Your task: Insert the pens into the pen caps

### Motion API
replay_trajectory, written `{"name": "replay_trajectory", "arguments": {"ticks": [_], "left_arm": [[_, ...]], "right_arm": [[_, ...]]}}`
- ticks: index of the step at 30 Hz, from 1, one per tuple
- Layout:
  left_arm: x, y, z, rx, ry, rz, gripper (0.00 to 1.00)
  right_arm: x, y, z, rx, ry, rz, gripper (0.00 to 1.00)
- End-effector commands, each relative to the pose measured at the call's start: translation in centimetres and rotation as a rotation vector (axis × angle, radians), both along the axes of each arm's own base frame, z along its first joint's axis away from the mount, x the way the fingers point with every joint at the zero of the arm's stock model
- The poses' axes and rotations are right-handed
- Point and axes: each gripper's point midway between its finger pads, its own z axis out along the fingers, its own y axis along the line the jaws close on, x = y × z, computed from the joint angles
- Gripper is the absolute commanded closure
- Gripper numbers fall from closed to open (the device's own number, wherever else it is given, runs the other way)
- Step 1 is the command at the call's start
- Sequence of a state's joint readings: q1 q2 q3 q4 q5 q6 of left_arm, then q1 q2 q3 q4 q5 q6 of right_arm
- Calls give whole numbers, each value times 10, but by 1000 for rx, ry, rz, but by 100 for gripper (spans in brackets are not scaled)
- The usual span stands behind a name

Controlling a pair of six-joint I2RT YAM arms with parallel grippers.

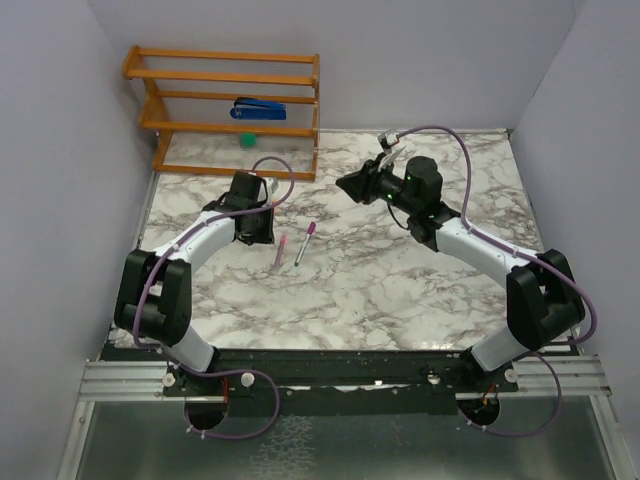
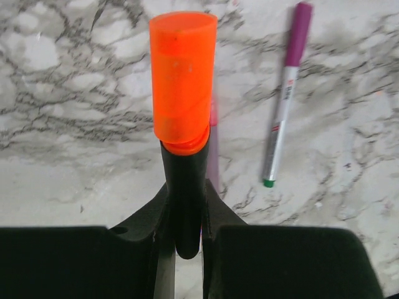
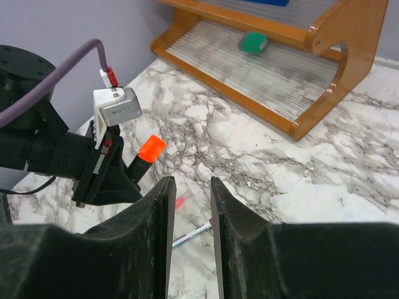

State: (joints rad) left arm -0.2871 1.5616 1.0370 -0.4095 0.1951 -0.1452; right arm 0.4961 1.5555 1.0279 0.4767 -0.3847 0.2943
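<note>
My left gripper (image 2: 186,208) is shut on the short black marker (image 2: 186,180), which wears the bright orange cap (image 2: 182,75) on its far end. It also shows in the top view (image 1: 257,233) and the right wrist view (image 3: 106,177). On the marble below lie the slim pink pen (image 1: 280,250), mostly hidden behind the marker in the left wrist view (image 2: 213,146), and the silver-grey pen (image 2: 280,124) with the magenta-purple cap (image 2: 300,31) on it. My right gripper (image 1: 350,183) is open and empty above the table, facing the left gripper (image 3: 190,193).
A wooden rack (image 1: 230,110) stands at the back left with a blue stapler (image 1: 258,107) on a shelf and a small green block (image 1: 247,140) at its bottom. Grey walls close the table on three sides.
</note>
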Motion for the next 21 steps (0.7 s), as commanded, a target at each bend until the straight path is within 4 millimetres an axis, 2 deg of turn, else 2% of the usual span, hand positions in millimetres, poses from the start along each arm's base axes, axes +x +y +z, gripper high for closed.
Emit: {"name": "replay_trajectory", "arguments": {"ticks": [1, 8, 14, 21], "left_arm": [[-16, 39, -26, 205, 116, 88, 100], [-19, 50, -33, 268, 149, 113, 100], [-25, 54, -50, 303, 209, 98, 100], [-23, 57, -64, 347, 239, 87, 100]], "right_arm": [[1, -10, -8, -34, 15, -56, 66], [2, -11, -8, -40, 17, -62, 66], [4, -13, -12, -46, 24, -82, 66], [6, -15, -13, -52, 27, -92, 67]]}}
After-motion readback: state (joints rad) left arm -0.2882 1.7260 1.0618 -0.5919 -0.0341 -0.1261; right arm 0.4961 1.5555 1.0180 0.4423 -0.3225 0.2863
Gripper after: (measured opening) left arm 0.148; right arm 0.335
